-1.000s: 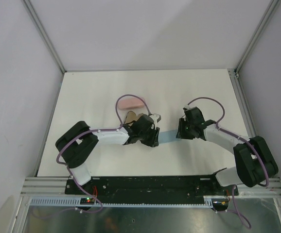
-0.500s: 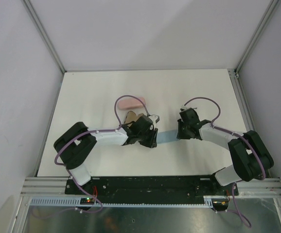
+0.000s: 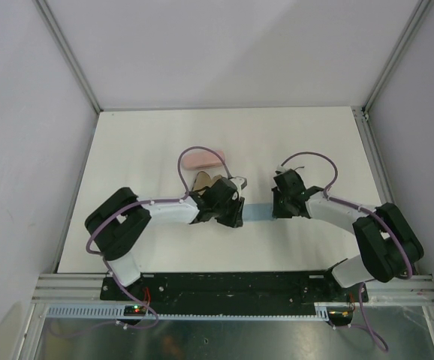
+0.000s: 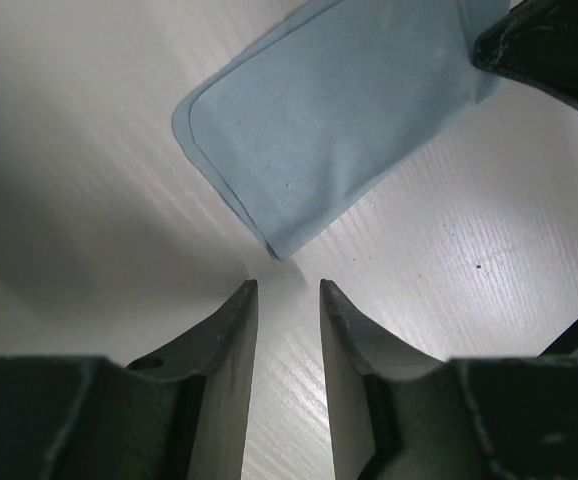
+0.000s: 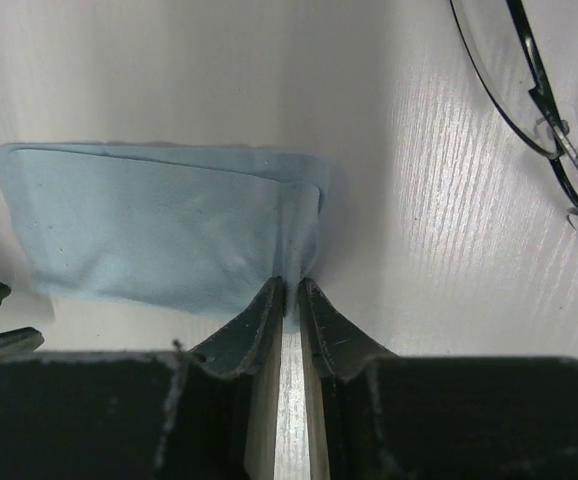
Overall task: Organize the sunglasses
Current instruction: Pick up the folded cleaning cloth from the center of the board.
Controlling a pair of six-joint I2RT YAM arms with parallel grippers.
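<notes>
A wire pair of sunglasses (image 5: 535,108) with rounder clear lenses lies at the top right of the right wrist view, just right of the cloth. The other pair is beside my left wrist. A light blue cloth (image 5: 159,230) lies flat on the white table (image 3: 157,142) between both arms. My right gripper (image 5: 291,284) is shut on the cloth's right edge, which bunches up between the tips. My left gripper (image 4: 287,286) stands open by a narrow gap, empty, just short of the cloth's (image 4: 339,110) near corner.
A pink oblong item (image 3: 202,159) lies behind the left arm, and the tan pair of sunglasses sits right beside that wrist. In the top view the cloth (image 3: 258,212) shows as a strip between the two grippers.
My right gripper has closed on the cloth's edge. The left jaws have narrowed a little; that arm has barely moved.
</notes>
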